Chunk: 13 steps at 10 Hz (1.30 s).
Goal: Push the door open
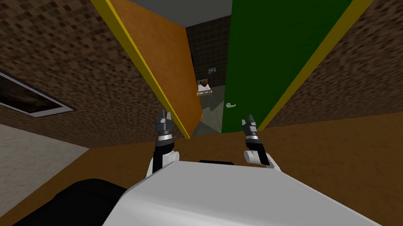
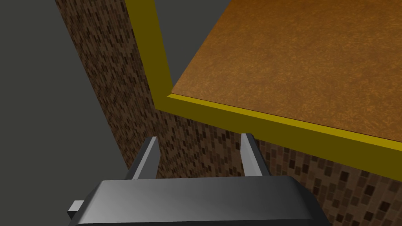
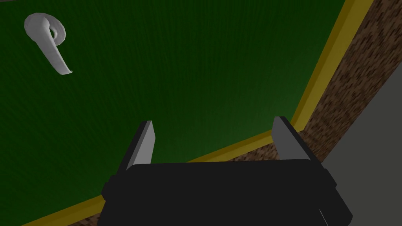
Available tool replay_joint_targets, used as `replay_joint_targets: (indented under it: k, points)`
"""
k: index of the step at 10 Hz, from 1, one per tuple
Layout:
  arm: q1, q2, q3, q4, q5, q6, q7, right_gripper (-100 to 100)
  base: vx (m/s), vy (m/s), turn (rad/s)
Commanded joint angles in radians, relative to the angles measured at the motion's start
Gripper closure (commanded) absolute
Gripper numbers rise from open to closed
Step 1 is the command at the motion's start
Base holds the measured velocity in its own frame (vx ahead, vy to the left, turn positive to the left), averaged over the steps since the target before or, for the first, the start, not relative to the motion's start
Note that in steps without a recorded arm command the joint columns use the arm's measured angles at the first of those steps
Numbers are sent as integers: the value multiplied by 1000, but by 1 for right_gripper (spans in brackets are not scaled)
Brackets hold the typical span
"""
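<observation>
Head view: the green door (image 1: 294,25) is standing ajar in its yellow frame (image 1: 336,28), with a gap opening beside the orange panel (image 1: 165,58). I am holding the right gripper (image 1: 249,122) near the door's face, probably ready to push. The left gripper (image 1: 163,118) is waiting by the panel's edge.

Left wrist view: the left gripper (image 2: 200,137), fingers spread and empty, is facing the speckled brick wall (image 2: 188,153).

Right wrist view: the right gripper (image 3: 213,120), also spread and empty, is pointing at the smooth, flat door below its curved pale handle (image 3: 49,43).
</observation>
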Motion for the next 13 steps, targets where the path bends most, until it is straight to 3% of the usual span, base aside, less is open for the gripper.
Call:
replay_joint_targets:
  k: [1,4,5,8,9,11,13]
  points:
    - [-20,-7,-1,50,-2,-9,-3,-100,59,-25,32]
    - [-48,-16,0,122,-5,-24,-7,-100,64,-32,52]
    - [-48,-16,0,127,-5,-24,-7,-100,44,-20,24]
    - [-89,-29,1,233,-9,-48,-12,-100,67,-40,69]
    - [-89,-29,1,241,-9,-48,-12,-100,58,-38,19]
    - [-116,-37,2,314,-12,-63,-15,-100,65,-34,54]
    - [-130,-41,2,352,-13,-70,-17,-100,78,-32,48]
